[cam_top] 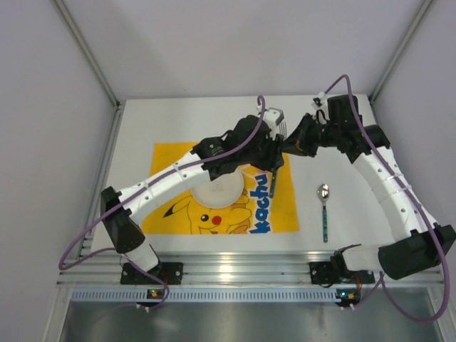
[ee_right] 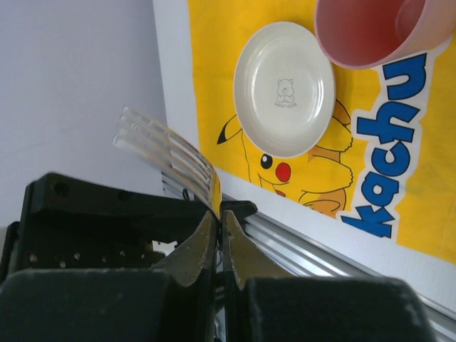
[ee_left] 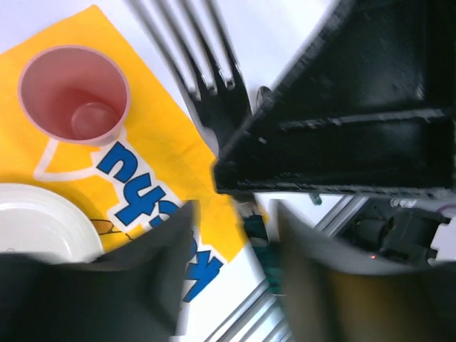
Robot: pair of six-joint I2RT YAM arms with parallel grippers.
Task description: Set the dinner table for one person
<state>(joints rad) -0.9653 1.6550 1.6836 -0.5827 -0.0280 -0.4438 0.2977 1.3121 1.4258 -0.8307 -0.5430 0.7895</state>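
Observation:
My right gripper is shut on the neck of a fork and holds it above the right edge of the yellow Pikachu mat, tines up, on the white dinner table. The fork's teal handle hangs down between the fingers of my left gripper. Those jaws stand apart on either side of it, with the handle close to the right finger. On the mat stand a pink cup and a small white plate. A spoon with a teal handle lies on the table right of the mat.
Both arms meet over the mat's back right corner. A ribbed aluminium rail runs along the near edge, and grey walls close in the table on the other three sides.

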